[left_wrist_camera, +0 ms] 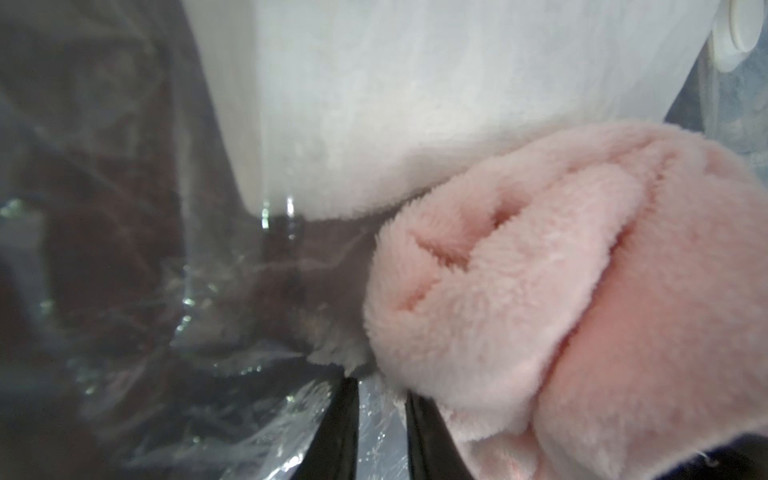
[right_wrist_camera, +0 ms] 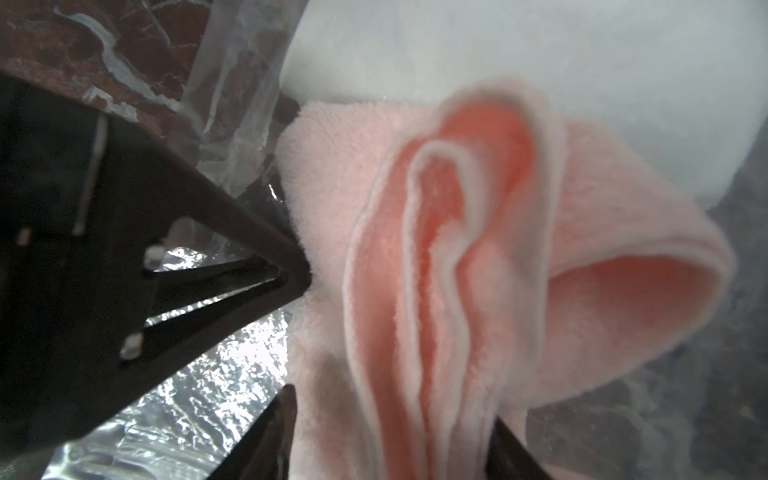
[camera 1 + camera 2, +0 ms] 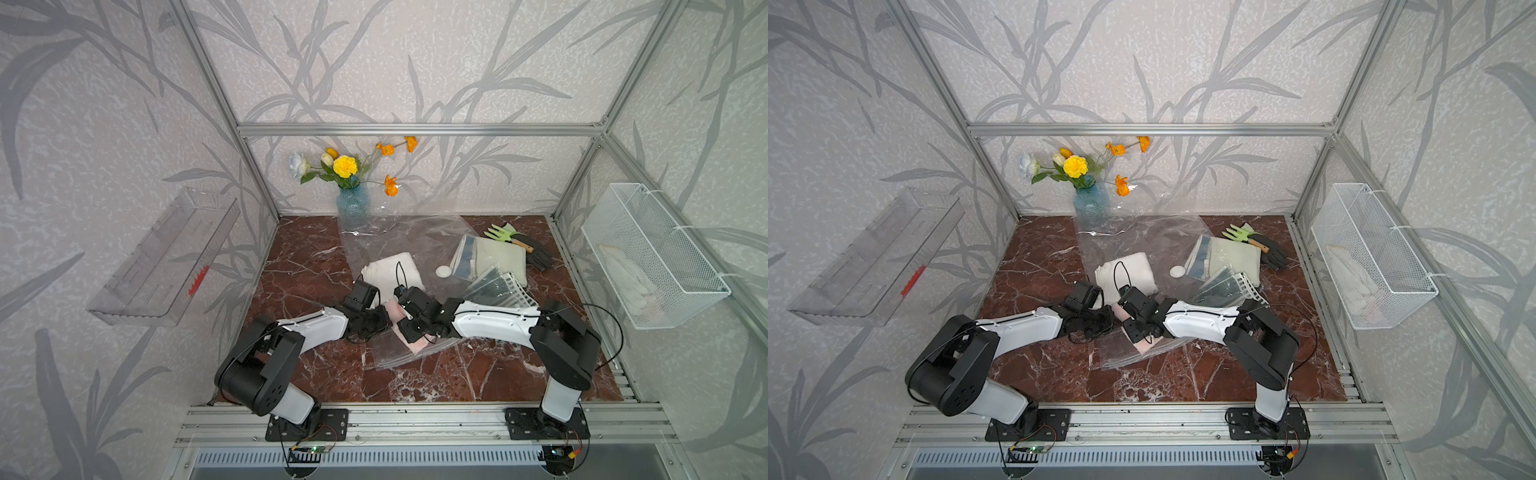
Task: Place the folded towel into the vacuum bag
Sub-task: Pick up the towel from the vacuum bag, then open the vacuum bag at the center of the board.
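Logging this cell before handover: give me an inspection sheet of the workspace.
Surface: marble tabletop, partly covered.
Job's things: vacuum bag lying flat, white towel inside; pink towel in its mouth.
Clutter: folded cloths, hand rake, black glove, flower vase.
Grippers: left gripper part open beside pink towel; right gripper open astride pink towel.
Cables: black loop over the white towel.
Surroundings: clear shelf and wire basket on the walls.
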`<control>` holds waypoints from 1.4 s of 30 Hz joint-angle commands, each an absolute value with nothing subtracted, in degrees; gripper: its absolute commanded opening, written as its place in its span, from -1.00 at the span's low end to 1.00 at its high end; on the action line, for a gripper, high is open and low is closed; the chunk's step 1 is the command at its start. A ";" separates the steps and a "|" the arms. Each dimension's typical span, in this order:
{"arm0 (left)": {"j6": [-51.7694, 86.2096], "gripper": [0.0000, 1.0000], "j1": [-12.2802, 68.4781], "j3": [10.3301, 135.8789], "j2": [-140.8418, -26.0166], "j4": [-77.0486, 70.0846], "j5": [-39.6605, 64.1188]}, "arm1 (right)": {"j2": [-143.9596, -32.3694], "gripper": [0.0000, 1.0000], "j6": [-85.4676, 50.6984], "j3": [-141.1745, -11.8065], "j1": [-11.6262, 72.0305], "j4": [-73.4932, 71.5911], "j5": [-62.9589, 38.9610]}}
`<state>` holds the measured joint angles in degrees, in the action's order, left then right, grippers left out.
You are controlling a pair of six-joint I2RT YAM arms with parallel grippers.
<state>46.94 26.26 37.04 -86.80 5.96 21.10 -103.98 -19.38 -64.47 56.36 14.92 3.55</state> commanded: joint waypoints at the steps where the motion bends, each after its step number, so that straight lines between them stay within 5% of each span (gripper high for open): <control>1: 44.53 -0.53 25.01 38.23 -85.90 9.77 20.81 | -107.09 0.47 -18.66 -64.60 57.45 20.68 -0.86; 7: 42.01 -0.50 21.48 40.92 -77.12 16.13 21.53 | -114.50 0.39 -17.03 -67.94 57.33 28.78 7.51; 10: 39.67 -0.47 21.10 43.25 -75.38 20.43 20.90 | -115.84 0.15 -14.61 -71.38 57.36 29.92 10.06; 15: 35.93 -0.42 21.00 46.58 -70.87 26.33 17.51 | -115.73 -0.57 -13.02 -77.87 56.42 32.76 11.51; 19: 33.64 -0.34 22.16 46.71 -67.29 27.22 15.03 | -107.72 -0.88 -15.51 -76.87 52.15 30.25 5.65; 28: 22.29 0.29 42.33 50.16 -74.70 22.84 4.13 | -80.50 -0.95 -28.08 -56.97 30.08 23.34 -15.87; 34: 8.84 0.70 55.89 63.49 -93.23 21.13 -3.00 | -69.37 -0.94 -27.62 -50.54 17.95 25.19 -12.99; 42: 1.35 0.91 59.24 82.48 -111.32 22.45 -9.67 | -71.05 -0.93 -25.25 -52.92 12.75 27.55 -6.57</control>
<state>6.44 59.31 78.54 -109.21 22.13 -5.15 -69.87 -26.35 -50.68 12.93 26.52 -8.97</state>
